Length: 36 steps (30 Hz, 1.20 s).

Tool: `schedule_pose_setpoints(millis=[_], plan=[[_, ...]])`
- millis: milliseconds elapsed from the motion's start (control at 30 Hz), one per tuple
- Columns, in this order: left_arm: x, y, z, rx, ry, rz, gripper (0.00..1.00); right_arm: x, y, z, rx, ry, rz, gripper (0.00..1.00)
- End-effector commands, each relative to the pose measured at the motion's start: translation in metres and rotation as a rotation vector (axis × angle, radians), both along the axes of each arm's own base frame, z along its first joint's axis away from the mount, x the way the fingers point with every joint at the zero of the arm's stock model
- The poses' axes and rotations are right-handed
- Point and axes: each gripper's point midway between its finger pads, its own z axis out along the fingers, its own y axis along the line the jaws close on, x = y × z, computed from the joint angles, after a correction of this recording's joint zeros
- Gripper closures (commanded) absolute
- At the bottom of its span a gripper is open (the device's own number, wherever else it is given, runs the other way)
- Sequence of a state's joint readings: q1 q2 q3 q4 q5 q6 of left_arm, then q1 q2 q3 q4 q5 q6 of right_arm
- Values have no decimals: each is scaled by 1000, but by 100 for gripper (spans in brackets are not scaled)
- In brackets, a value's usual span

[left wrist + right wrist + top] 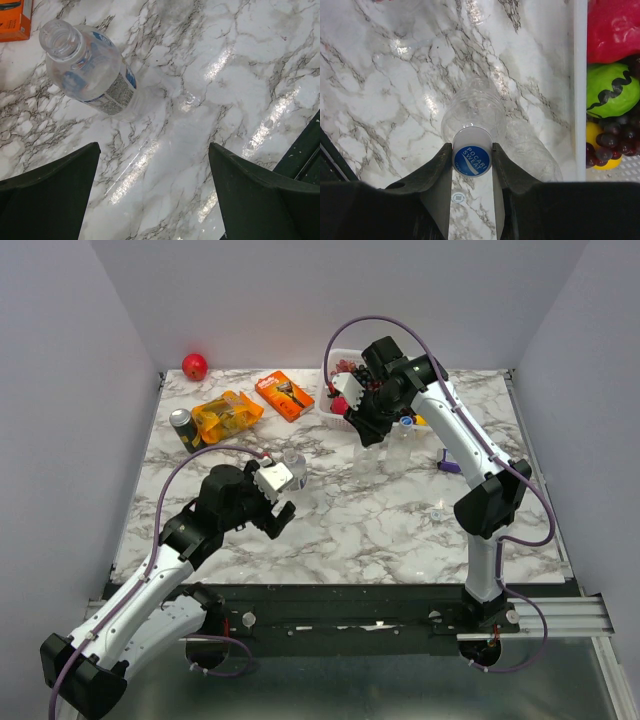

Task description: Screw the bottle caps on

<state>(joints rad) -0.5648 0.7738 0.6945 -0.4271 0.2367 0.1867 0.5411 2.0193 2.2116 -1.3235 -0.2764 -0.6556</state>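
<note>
My right gripper [472, 161] is shut on a blue-topped white bottle cap [472, 154] that sits on the neck of an upright clear bottle [475, 107]. A second clear bottle [532, 150] stands just to its right. In the top view this gripper [366, 433] hangs near the white basket. My left gripper [154, 146] is wide open and empty above bare marble. An uncapped, labelled bottle [90, 72] stands ahead and to its left; it also shows in the top view [294, 466] beside the left gripper [278, 512]. A small whitish cap [436, 512] lies on the table at the right.
A white basket [579, 90] of toy fruit stands behind the right gripper. Orange packs [226, 415] [284, 394], a dark can [181, 427] and a red fruit [194, 366] are at the back left. A purple item [450, 464] lies by the right arm. A small round whitish disc [458, 197] lies under the right fingers.
</note>
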Motion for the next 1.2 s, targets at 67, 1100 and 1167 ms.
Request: schedule_pose_setpoints(millis=[67,1100,1167], plan=[[16,12,10,25,-64,56,1,-10,-11,-17,-56,67,-31,80],[34,119,64,18,-143,579,1,-36,79,82,471,-21,139,0],[34,120,72,-43,-102,597,1,-39,103,77,556,-11,182,0]])
